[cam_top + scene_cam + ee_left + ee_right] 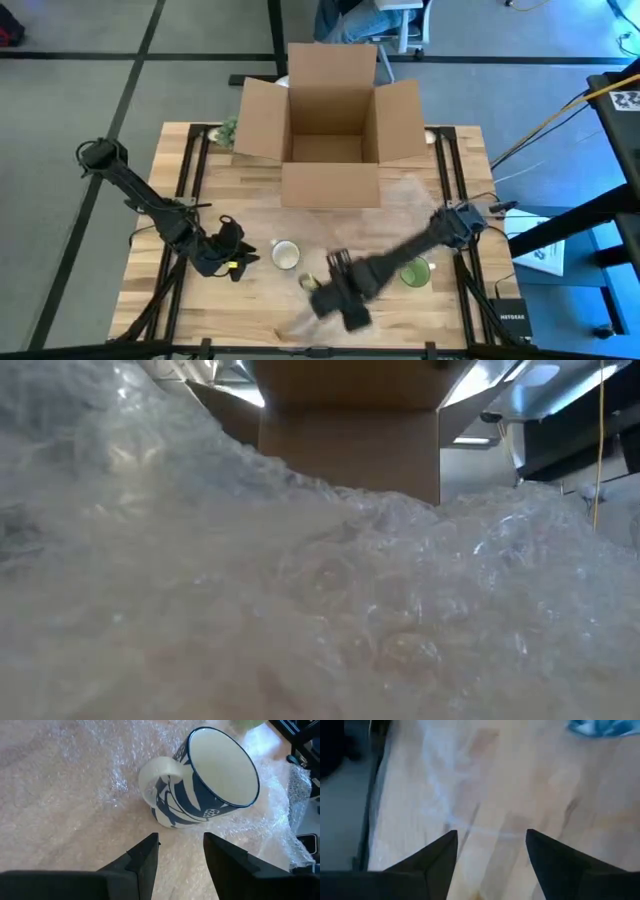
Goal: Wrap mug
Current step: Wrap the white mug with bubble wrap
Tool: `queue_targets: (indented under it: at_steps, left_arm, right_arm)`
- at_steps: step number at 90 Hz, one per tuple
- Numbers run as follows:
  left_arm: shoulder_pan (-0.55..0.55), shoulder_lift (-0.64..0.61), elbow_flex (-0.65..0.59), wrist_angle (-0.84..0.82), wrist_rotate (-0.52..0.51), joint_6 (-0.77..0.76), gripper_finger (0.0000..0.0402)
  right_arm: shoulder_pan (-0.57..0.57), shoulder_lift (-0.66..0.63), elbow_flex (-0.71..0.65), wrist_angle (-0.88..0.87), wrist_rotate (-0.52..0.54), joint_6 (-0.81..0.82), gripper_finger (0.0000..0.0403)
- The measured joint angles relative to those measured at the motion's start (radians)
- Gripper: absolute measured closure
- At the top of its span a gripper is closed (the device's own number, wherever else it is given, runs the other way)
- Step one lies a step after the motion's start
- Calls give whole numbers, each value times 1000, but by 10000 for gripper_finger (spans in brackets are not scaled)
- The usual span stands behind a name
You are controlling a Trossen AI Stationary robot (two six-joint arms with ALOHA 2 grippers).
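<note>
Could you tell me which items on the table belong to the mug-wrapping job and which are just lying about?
Job:
mug
bubble wrap
left tool, open by the mug
right tool, open

Lying about:
cardboard box
green cup

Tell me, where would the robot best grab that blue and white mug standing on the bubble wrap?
Probably by the handle. The mug stands upright on the bubble wrap with its handle loop facing the left gripper, whose open fingers sit just short of it. Coming from that side, one finger could pass through the loop; the rounded body looks wider and likelier to slip.
</note>
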Motion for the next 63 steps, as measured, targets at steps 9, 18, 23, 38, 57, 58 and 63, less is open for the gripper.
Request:
queue_targets:
  at_steps: [9, 18, 23, 38, 57, 58, 63]
  left_arm:
    - [0, 0, 0, 0, 0, 16, 261]
    - [0, 0, 0, -2, 0, 34, 261]
    - [2, 0, 0, -2, 0, 46, 261]
    - [3, 0, 0, 0, 0, 47, 261]
    - [1, 0, 0, 0, 0, 27, 261]
    - [1, 0, 0, 0, -1, 26, 261]
    - [1, 0, 0, 0, -8, 23, 261]
  right_arm:
    - [78, 0, -71, 30, 16, 75, 188]
    - [130, -5, -149, 126, -24, 146, 193]
    - [146, -17, -192, 178, -28, 177, 196]
    - [197, -62, -305, 337, 21, 214, 206]
    - [247, -58, -425, 471, 26, 237, 209]
    - [249, -58, -431, 477, 27, 238, 209]
    - [254, -58, -458, 495, 57, 241, 210]
